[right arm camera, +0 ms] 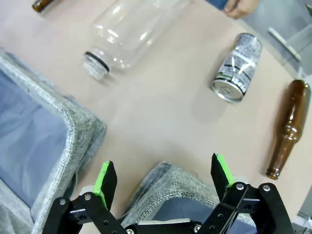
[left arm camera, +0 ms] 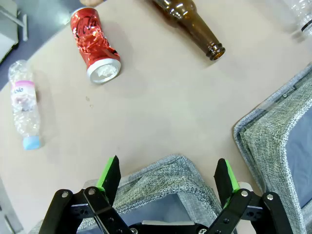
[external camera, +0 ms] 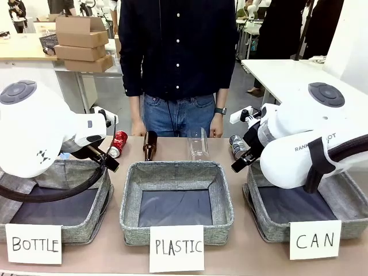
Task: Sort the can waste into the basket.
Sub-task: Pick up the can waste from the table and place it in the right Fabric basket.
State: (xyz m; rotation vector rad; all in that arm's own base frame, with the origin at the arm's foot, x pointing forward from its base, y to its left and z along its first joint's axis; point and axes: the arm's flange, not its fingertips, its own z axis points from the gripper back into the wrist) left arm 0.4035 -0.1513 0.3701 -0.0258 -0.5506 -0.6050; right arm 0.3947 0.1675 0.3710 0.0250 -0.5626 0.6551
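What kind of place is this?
Likely a robotics lab running a waste-sorting trial: white robot arms at a table, fabric bins signed BOTTLE, PLASTIC and CAN, cardboard boxes and other worktables behind.

Red can (left arm camera: 95,46) with a silver end; black can (right arm camera: 237,67) with grey-white patterning; brown bottle (left arm camera: 190,24); grey woven basket (external camera: 265,225), dark bottom; beige desk (left arm camera: 161,107).

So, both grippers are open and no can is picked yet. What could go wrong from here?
1. The red can lies near the left gripper, but the CAN basket is on the far right; a carry over the PLASTIC basket could drop it there.
2. The black can lies on its side and might roll toward the brown bottle.
3. The person's hand is close to it.
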